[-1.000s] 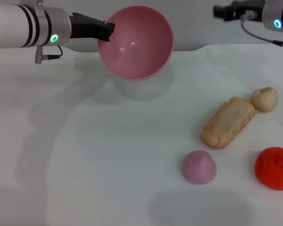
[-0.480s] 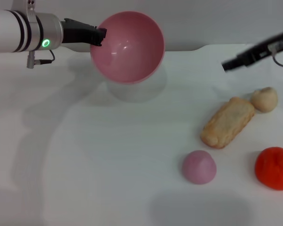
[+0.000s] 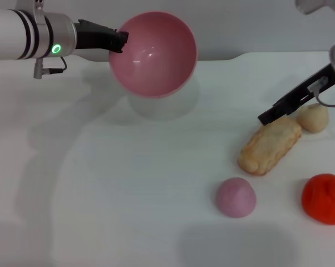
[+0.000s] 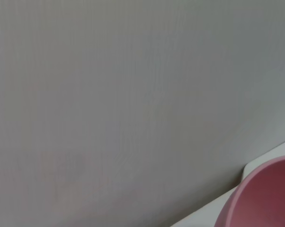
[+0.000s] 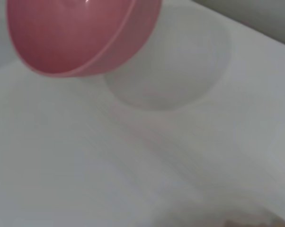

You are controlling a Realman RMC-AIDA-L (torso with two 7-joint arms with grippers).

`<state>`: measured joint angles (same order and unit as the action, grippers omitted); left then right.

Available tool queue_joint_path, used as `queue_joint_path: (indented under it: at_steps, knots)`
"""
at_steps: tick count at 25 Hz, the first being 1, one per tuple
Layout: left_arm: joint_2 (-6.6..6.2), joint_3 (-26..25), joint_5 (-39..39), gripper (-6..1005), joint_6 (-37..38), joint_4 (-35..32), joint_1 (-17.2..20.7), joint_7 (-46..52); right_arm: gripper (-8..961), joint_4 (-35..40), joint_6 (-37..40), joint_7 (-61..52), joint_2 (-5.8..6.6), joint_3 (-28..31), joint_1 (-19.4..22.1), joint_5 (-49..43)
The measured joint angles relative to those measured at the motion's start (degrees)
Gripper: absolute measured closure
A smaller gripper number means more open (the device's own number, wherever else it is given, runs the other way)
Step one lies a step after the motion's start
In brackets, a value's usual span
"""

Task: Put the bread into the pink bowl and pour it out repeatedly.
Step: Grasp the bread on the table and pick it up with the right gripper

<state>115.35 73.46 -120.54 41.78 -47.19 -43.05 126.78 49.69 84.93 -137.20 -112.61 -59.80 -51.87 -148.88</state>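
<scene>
Left hand (image 3: 122, 40) pinches the rim of the pink bowl (image 3: 153, 53), holding it off the bench (image 3: 128, 183), tilted, mouth toward me and empty. Bowl looks light, stiff and glossy; I'd expect a rim pinch to slip if jolted.

Right hand (image 3: 266, 117) hangs low, its tip just above the far end of the bread (image 3: 269, 144). I cannot tell whether its fingers are spread or pressed together.

Bread lies flat on the bench, directly under and ahead of that hand, tan side up. Small beige lump (image 3: 313, 117) touches its far end, beside the hand. I judge the loaf light and firm, ridged enough to hold. Best taken across the narrow middle, clear of the lump.
</scene>
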Motion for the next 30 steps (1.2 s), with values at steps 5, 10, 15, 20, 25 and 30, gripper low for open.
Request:
queue_joint_path:
  at_steps: [5,10,15,20,25,30]
  knots:
    - [0.07,0.0,0.0,953,0.0,0.0,0.0,-0.1,414,-0.5,-4.5,2.0,-1.75,-0.6,0.3,-0.2]
    - [0.1,0.0,0.0,953,0.5,0.0,0.1,-0.2,414,-1.0,-7.5,2.8,-2.64,-3.2,-0.2,-2.5]
    - [0.12,0.0,0.0,953,0.6,0.0,0.2,-0.2,414,-3.1,-6.3,2.1,-2.32,-4.3,-2.8,-4.3]
    - [0.15,0.0,0.0,953,0.8,0.0,0.4,-0.2,414,-5.0,-4.5,-4.1,-1.63,-3.7,-5.8,-8.1]
    - [0.21,0.1,0.0,953,1.0,0.0,0.5,-0.3,413,-5.1,-2.3,-6.4,-1.47,-3.5,-6.2,-8.1]
    - [0.13,0.2,-0.7,953,1.0,0.0,0.3,-0.4,413,-4.9,-0.6,-10.6,-1.56,-0.6,-5.5,-7.6]
